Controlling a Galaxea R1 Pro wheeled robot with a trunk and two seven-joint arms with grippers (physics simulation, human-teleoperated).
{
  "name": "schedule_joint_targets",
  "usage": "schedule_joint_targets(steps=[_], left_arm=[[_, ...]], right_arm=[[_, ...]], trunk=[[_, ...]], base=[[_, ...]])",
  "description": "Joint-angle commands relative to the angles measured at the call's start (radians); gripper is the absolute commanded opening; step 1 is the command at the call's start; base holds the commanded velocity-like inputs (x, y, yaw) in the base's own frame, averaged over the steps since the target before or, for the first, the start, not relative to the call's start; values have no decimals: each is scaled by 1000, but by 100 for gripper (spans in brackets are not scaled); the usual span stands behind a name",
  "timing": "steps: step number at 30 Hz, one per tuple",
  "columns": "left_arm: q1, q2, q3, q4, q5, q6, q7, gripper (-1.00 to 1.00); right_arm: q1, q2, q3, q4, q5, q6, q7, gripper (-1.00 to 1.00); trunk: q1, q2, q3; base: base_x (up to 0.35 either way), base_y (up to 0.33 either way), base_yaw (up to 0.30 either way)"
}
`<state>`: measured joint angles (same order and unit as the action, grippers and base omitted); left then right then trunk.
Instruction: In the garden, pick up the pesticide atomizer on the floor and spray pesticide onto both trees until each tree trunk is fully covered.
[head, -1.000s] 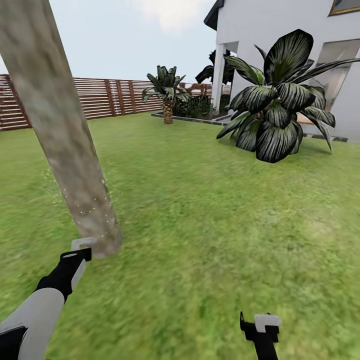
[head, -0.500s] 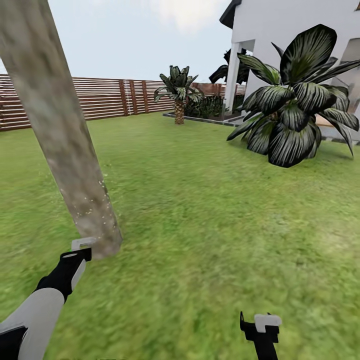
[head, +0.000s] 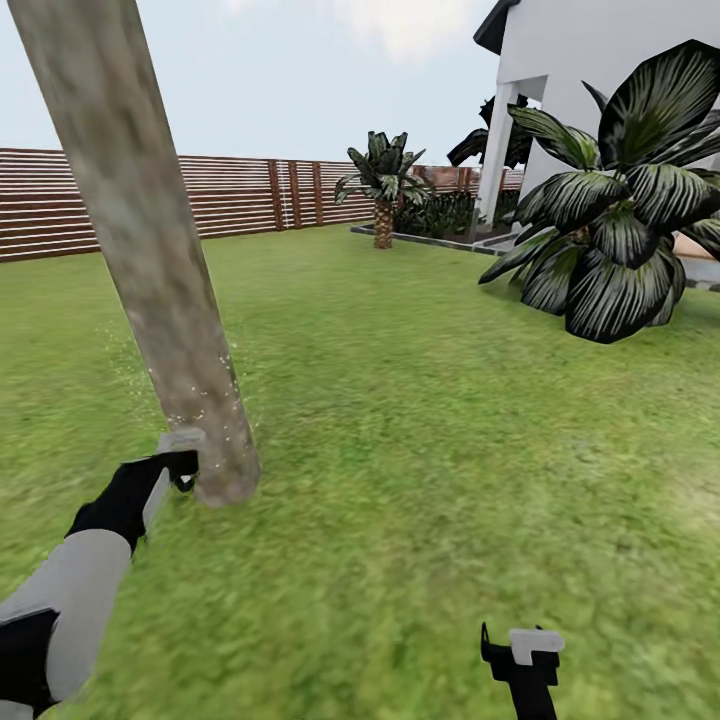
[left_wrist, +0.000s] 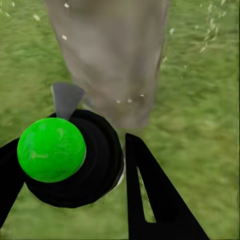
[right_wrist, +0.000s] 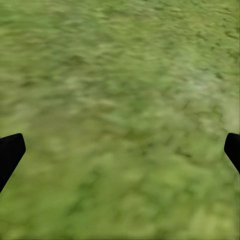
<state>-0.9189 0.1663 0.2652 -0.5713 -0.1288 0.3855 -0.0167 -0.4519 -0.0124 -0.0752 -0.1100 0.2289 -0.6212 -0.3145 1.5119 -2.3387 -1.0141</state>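
The thick pale grey-brown tree trunk at upper left looks rough, matt bark. The brown slatted fence looks wooden. The round green-capped black atomizer looks smooth, glossy plastic.

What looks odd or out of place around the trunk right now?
Nothing looks damaged. Pale pesticide specks dot the lower tree trunk and drift over the grass beside it. The left gripper holds the atomizer close to the trunk's base.

The left gripper now sits higher and closer against the tree trunk, apparently almost touching its base (the whole view also pans, sliding house and plants rightward). Pale pesticide specks spread wider.
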Motion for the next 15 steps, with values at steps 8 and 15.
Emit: schedule_joint_targets(steps=[8,15], left_arm=[[-36,132,-52,-3,-64,16,-153,-100],[-125,132,-100,0,-89,118,-169,-100]], right_arm=[[-1,0,-8,1,10,-2,-3,100],[-1,0,-8,1,10,-2,-3,100]], trunk=[[0,0,-1],[0,0,-1]], base=[[0,0,0],[0,0,0]])
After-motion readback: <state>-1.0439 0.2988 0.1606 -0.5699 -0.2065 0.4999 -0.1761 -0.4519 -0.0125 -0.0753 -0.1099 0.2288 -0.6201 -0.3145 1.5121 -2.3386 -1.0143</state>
